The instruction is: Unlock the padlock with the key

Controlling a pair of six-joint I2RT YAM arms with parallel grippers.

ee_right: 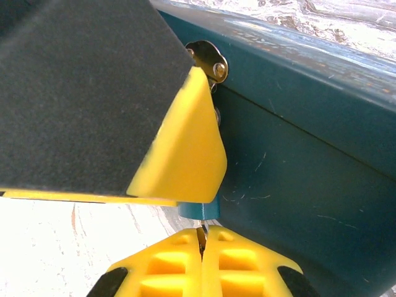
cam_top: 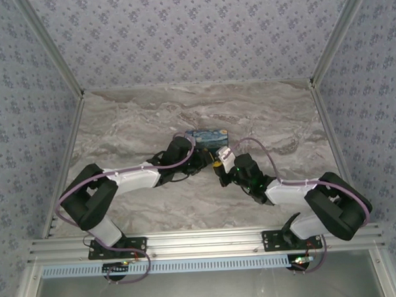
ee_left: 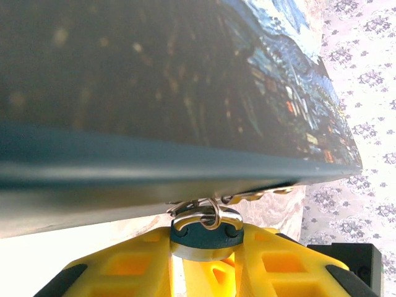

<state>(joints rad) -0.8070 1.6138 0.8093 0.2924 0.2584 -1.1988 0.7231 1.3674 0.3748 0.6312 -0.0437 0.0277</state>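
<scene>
Marble table (cam_top: 150,117), one box (cam_top: 207,137), one padlock (ee_left: 204,236) in left gripper (ee_left: 204,263), one key (ee_right: 201,237)

The top camera looked down from behind the arm bases (cam_top: 117,246) at frame bottom; both wrist cameras sat close against the painted box (cam_top: 207,136), shared by all views.

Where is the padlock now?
In the left wrist view the padlock sits low at centre, gripped by the left end effector, directly under the painted box's edge; the right end effector holds the key at its base.
</scene>
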